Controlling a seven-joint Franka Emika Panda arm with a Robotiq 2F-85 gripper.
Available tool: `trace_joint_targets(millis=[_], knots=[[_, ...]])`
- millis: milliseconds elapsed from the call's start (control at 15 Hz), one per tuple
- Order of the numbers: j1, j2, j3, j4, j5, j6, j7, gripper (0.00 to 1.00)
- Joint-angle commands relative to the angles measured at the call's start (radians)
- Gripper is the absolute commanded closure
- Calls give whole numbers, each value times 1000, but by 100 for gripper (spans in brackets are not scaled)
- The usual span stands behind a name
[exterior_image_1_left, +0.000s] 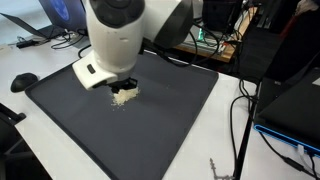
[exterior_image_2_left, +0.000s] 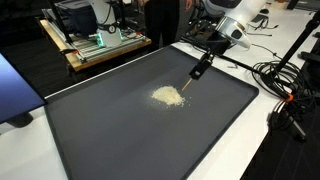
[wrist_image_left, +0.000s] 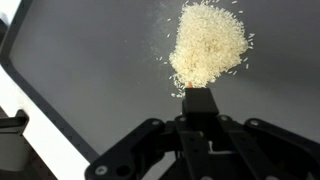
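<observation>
The gripper (wrist_image_left: 197, 128) has its fingers pinched tight on a light wood-coloured tool (wrist_image_left: 197, 101) - some kind of short stick or scraper, can't tell which. The tool's tip sits right at the edge of the rice pile (wrist_image_left: 208, 45), which lies near the middle of the black mat (exterior_image_2_left: 110, 130) on the white table (exterior_image_2_left: 270, 150) - with a few loose grains scattered around it.

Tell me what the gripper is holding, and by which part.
The gripper holds a thin stick-like tool by its upper end; the lower tip points at the pile of grains.
</observation>
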Motion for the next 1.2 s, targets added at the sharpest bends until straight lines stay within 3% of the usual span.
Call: trace_joint_targets(millis=[0,533,1133], knots=[[-65,-11,7,53,183,-18,-142,96],[-276,-33,24,30,540,28,-308,96],[-521,-109,59,-201,934,252,-432,96]])
